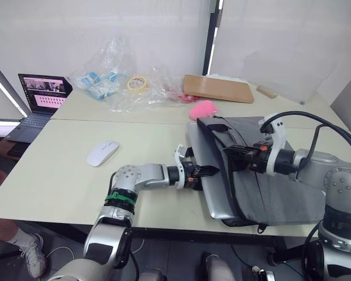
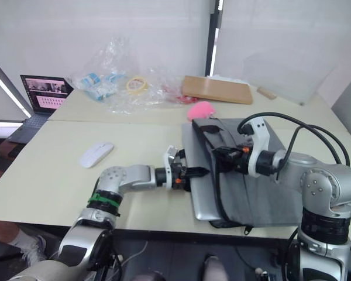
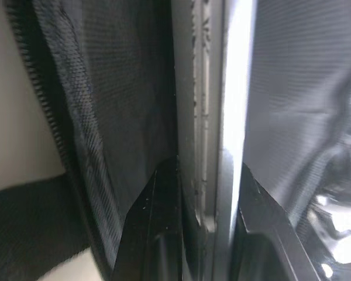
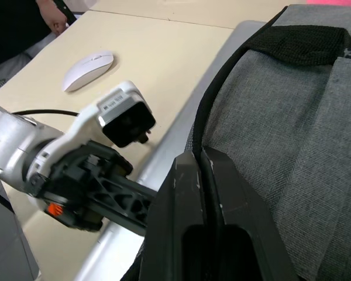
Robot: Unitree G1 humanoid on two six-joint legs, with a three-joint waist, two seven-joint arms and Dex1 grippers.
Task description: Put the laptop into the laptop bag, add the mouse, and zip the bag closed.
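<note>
**Laptop half in the bag, both grippers at its open edge**

In the head views, the bag (image 1: 263, 170) is seen at the right of centre on the table (image 1: 52, 175), its open side turned to the left of the frame. The laptop (image 1: 207, 181) is lodged partly inside, a silver strip left showing along the bag's left edge. The left gripper (image 1: 213, 171) is reached in from the left and is pinched on that exposed edge. This is confirmed in the left wrist view, where the metal edge (image 3: 213, 117) is seen clamped between the two fingers (image 3: 158, 234), with black lining either side. The right gripper (image 1: 229, 153) is closed on the bag's black-trimmed upper flap; in the right wrist view its fingers (image 4: 187, 211) are pressed together over the trim. The mouse (image 1: 102, 153) is seen left of centre, well apart from the bag.
</note>
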